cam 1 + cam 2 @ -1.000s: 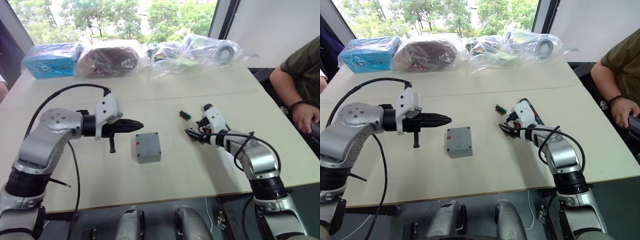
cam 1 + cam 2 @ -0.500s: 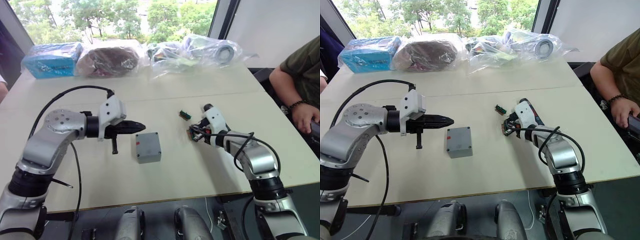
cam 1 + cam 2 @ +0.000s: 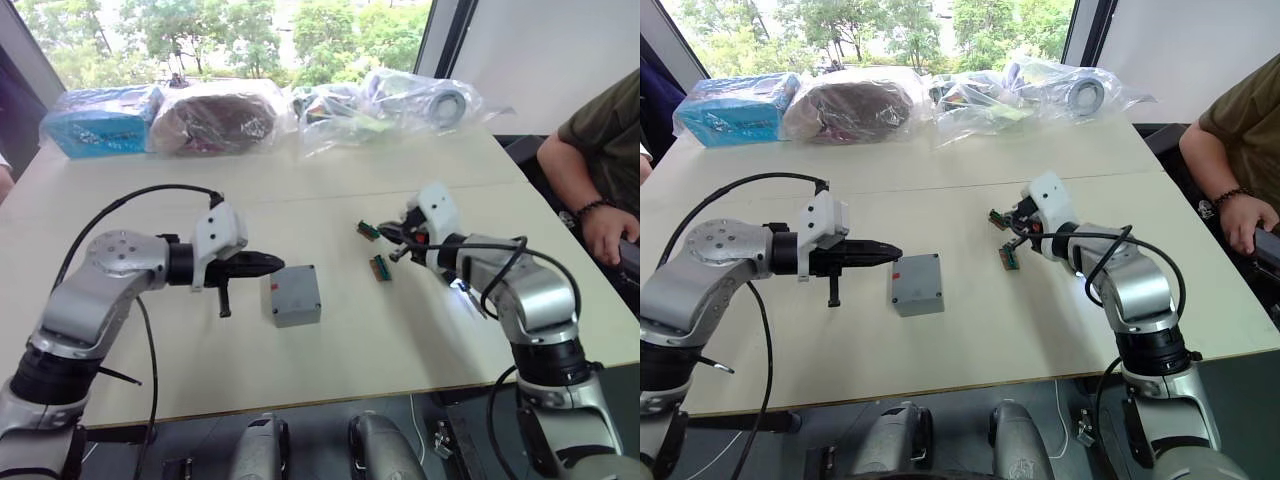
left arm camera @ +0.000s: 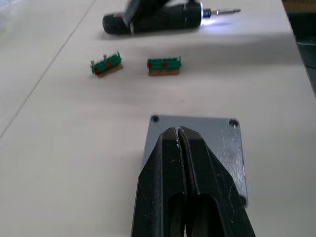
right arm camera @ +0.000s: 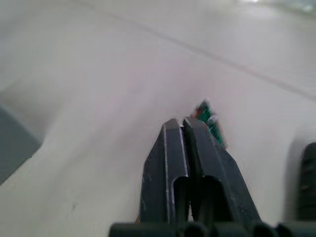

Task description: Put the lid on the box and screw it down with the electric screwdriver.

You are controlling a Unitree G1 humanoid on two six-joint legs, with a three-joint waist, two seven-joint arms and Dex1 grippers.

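Up comes the right gripper (image 5: 178, 123). A second ago it was down at the nearer small green circuit piece (image 3: 379, 267); now it has lifted clear and swung toward the upper right of the frame, leaving that piece flat on the pale bench (image 3: 330, 360). Its jaws are pressed together on nothing. The left gripper (image 4: 177, 131) has edged in, jaws also closed and empty, tips just beside the far-left corner of the target.

That target sits mid-frame: the small square grey plastic box (image 3: 298, 308), with the shallow grey plastic lid (image 4: 222, 143) already resting on top, its screw holes showing at two corners. Any contents are hidden under the lid. Both look rigid, light and smooth, so a sideways nudge would likely slide them. Bracing the box by its side walls seems the safest hold.

The slim black electric screwdriver (image 4: 168, 23) lies on the bench beyond the two green pieces, metal bit bare, a light glowing at its tip. It is a hard, round barrel that could roll, so I'd take it mid-body.

Along the top of the frame, clear plastic bags (image 3: 215, 115) hold dark, bundled items I can't identify.
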